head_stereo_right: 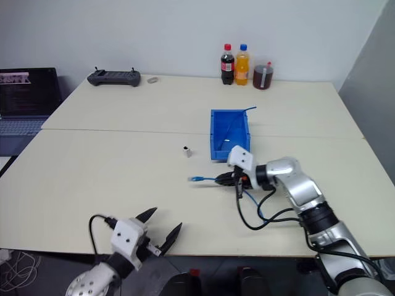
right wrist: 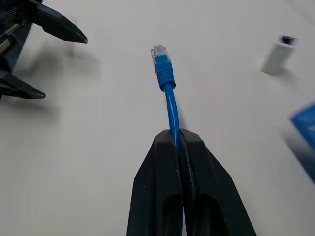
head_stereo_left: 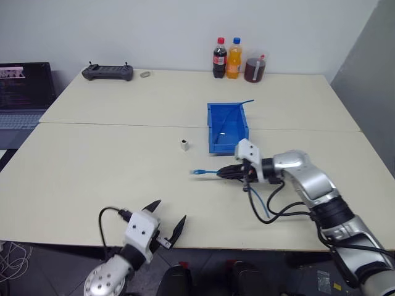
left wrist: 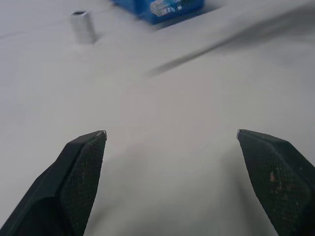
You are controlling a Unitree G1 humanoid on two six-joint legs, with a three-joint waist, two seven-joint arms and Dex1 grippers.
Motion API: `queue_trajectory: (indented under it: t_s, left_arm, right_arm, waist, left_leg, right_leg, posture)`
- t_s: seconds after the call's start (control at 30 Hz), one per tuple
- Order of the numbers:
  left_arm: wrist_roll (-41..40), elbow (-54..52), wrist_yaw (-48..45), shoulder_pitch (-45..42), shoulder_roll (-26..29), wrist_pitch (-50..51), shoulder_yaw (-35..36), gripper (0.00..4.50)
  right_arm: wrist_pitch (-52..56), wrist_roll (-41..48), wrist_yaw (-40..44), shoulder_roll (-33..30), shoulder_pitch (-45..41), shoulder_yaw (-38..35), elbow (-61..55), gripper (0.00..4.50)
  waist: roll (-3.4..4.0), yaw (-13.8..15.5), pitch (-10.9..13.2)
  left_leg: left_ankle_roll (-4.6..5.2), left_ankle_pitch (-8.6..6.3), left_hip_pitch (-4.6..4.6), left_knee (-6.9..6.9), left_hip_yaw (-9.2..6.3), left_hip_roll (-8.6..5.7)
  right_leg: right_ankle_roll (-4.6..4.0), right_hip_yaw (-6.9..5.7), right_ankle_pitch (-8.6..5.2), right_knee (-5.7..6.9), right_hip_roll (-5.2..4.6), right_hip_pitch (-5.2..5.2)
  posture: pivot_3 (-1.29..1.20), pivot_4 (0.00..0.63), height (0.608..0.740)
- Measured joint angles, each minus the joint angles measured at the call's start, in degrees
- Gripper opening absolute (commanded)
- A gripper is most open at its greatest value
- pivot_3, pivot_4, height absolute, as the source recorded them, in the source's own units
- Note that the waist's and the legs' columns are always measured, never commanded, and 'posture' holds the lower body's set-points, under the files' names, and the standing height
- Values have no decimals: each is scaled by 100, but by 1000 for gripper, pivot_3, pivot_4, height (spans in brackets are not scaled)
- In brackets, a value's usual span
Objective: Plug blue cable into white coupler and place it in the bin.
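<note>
My right gripper (head_stereo_left: 226,172) is shut on the blue cable (right wrist: 170,105) a short way behind its plug (head_stereo_left: 198,172), which points left well above the table. The white coupler (head_stereo_left: 184,145) stands on the table beyond the plug, apart from it. The bright-blue bin (head_stereo_left: 211,123) sits behind the right gripper, with another blue cable lying in it and poking over its far corner. My left gripper (head_stereo_left: 166,217) hangs open and empty at the table's front edge. The left wrist view also has the coupler (left wrist: 82,27) and plug (left wrist: 164,7) ahead of the open fingers (left wrist: 83,167).
Two bottles (head_stereo_left: 226,58) and a dark cup (head_stereo_left: 254,69) stand at the table's back edge. A black controller (head_stereo_left: 107,73) lies at the back left, and a laptop (head_stereo_left: 21,92) sits off the table's left side. Black wiring (head_stereo_left: 271,206) loops under my right wrist.
</note>
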Motion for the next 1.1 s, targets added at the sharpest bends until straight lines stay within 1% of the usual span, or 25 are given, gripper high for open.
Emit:
queue_trajectory:
  t_s: [0.1,0.2,0.27,0.3,0.47,0.53,0.63,0.77,0.83,0.87,0.93,1.0,1.03,1.1]
  left_arm:
    - [123,-35,307,331,-269,-149,-143,4500]
    - [197,-124,540,427,-455,-219,-252,4500]
    - [219,-250,653,507,-517,-224,-326,4500]
    - [219,-290,695,557,-569,-224,-364,4500]
    - [213,-310,785,491,-593,-138,-464,4500]
    - [187,-308,747,382,-509,-57,-441,4500]
    - [-36,-312,499,-63,-158,173,-208,4500]
    - [-487,-294,-14,-784,447,548,192,4500]
    - [-759,-199,-330,-1135,754,720,362,4500]
    - [-993,59,-711,-1539,1131,845,436,4500]
    - [-1208,519,-1239,-2084,1585,926,524,4500]
    - [-1339,1372,-2088,-2852,2184,878,486,4500]
    - [-1321,1985,-2575,-3279,2462,714,384,4500]
    - [-1259,2888,-3223,-3938,2605,407,143,4500]
  right_arm:
    - [-302,-236,30,225,-106,185,570,67]
    - [-490,-367,154,281,-199,237,960,67]
    - [-569,-381,268,322,-245,238,1076,493]
    - [-604,-401,311,350,-250,247,1108,613]
    - [-439,-358,414,383,-114,255,1091,1981]
    - [-363,-343,418,365,-16,191,1000,2363]
    - [-78,-228,415,241,70,45,649,3029]
    - [296,-45,367,-30,295,-278,24,4105]
    - [507,111,354,-176,435,-456,-321,4476]
    - [767,268,314,-305,595,-637,-680,4476]
    - [1106,530,262,-479,775,-871,-1173,4476]
    - [1571,891,210,-727,1029,-1216,-1850,4476]
    - [1657,1003,114,-807,1158,-1415,-2149,4476]
    - [1750,1107,-50,-891,1325,-1661,-2461,4476]
  waist:
    - [0,5,1]
    - [0,-13,1]
    - [0,-29,1]
    - [1,-32,1]
    - [1,-36,2]
    - [3,-35,2]
    - [3,-25,2]
    - [2,-20,2]
    - [3,-18,2]
    - [4,-2,3]
    - [9,26,5]
    - [10,31,5]
    - [11,20,4]
    - [11,-7,4]
  left_leg:
    - [5,-3,1,1,3,-4]
    - [5,-3,2,0,5,-2]
    - [5,-3,2,-2,5,2]
    - [5,-3,2,-3,5,2]
    - [5,-3,1,-4,3,5]
    - [5,-3,1,-3,4,4]
    - [5,-3,1,-2,-1,5]
    - [4,-2,-1,-1,-5,4]
    - [4,-2,-1,-2,-6,4]
    - [2,-1,-3,-1,-18,4]
    - [0,0,-3,-1,-28,4]
    - [-1,1,-3,0,-32,3]
    - [-1,0,-3,0,-30,4]
    - [-1,0,-3,-2,-19,2]
  right_leg:
    - [0,-2,0,0,-6,-1]
    - [-1,-3,-1,2,-4,-2]
    - [-3,-3,-2,3,1,-3]
    - [-3,-2,-2,3,2,-4]
    - [-4,-1,-2,5,9,-6]
    - [-4,0,-3,5,8,-6]
    - [-4,-4,-3,7,11,-5]
    - [-4,-6,-2,7,12,-4]
    - [-4,-8,-2,9,12,-4]
    - [-5,-16,-2,13,14,-4]
    - [-6,-28,-3,16,16,-2]
    - [-7,-32,-4,14,19,0]
    - [-7,-30,-4,10,21,2]
    - [-6,-23,-4,7,21,1]
  posture:
    - [0,150,740]
    - [0,150,740]
    - [0,150,740]
    - [0,150,740]
    - [0,150,740]
    - [0,150,740]
    - [0,150,740]
    - [0,150,740]
    - [0,150,740]
    - [0,150,740]
    - [0,150,740]
    - [0,150,740]
    - [0,150,740]
    - [0,150,740]
